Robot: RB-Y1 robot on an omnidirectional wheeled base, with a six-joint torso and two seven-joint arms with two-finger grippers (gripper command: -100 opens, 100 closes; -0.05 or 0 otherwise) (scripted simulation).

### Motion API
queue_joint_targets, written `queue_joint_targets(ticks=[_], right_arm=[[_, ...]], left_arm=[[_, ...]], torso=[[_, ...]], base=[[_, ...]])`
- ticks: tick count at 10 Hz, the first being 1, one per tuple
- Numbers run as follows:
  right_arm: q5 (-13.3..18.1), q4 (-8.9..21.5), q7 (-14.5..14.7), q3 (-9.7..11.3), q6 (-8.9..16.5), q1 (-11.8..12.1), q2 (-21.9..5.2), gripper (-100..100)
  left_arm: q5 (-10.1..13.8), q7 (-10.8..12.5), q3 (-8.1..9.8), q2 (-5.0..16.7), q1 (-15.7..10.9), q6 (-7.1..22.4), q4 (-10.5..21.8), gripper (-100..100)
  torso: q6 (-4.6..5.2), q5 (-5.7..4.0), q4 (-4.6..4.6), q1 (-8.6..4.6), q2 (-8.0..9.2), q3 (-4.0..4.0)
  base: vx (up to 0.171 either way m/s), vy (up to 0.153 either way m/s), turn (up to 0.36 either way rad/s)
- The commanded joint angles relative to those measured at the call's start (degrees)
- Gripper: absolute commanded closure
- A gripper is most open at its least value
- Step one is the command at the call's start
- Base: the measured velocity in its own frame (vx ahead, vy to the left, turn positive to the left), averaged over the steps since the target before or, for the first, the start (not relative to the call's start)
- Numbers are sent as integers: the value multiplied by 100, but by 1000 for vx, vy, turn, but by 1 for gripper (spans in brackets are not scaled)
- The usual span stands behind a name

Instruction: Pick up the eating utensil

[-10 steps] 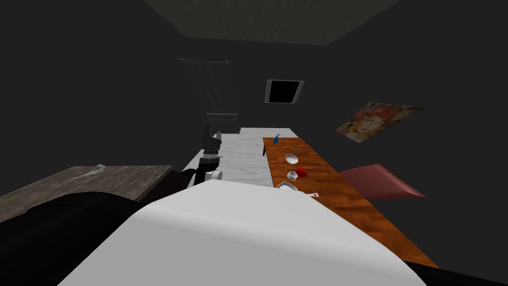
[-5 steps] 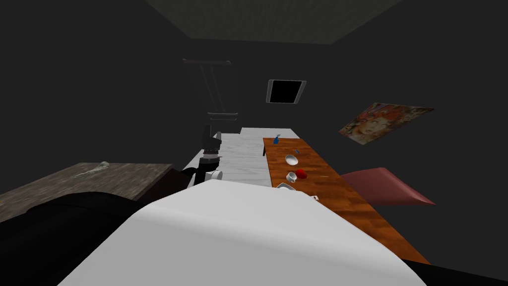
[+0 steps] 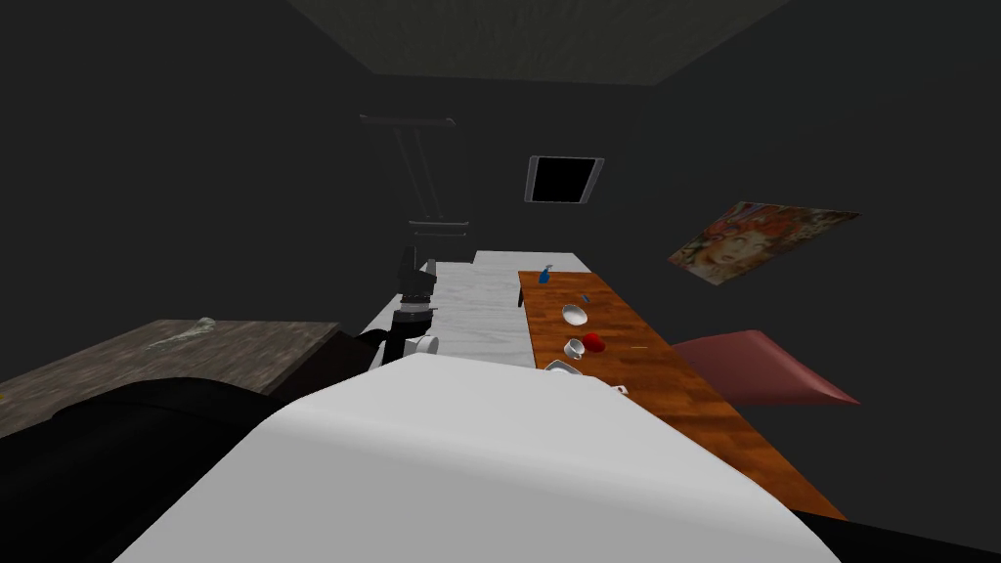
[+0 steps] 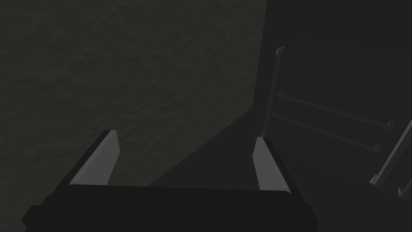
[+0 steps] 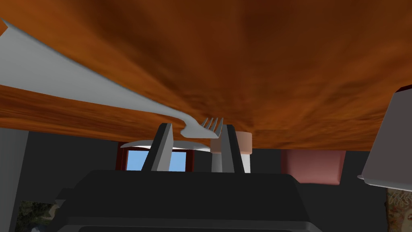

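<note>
Reaching for flat grey 4-tined fork (image 5: 112,98)

- Head camera: high up, pitched slightly down and forward; the long orange-brown wooden table (image 3: 684,401) stretches away on the right.
- Right wrist camera: inverted, skimming that tabletop at very close range, the grey fork (image 5: 197,131) just ahead, a dull pink block (image 5: 314,166) beyond.
- Left wrist camera: aimed off-table at a dark railed rack (image 4: 326,117).
- Table, block and rack recur in the head view.
</note>
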Motion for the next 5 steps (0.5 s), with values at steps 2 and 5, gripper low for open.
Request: queue_joint_targets(ticks=[2, 5], right_arm=[[0, 1, 1, 0, 0, 1, 0, 0], [-159, -119, 453, -180, -112, -130, -119, 100]], left_arm=[[0, 0, 0, 0, 0, 0, 0, 0], [0, 0, 0, 0, 0, 0, 0, 0]], torso=[[0, 0, 1, 0, 0, 0], [3, -3, 1, 11, 6, 3]], base=[[0, 0, 0], [-18, 55, -71]])
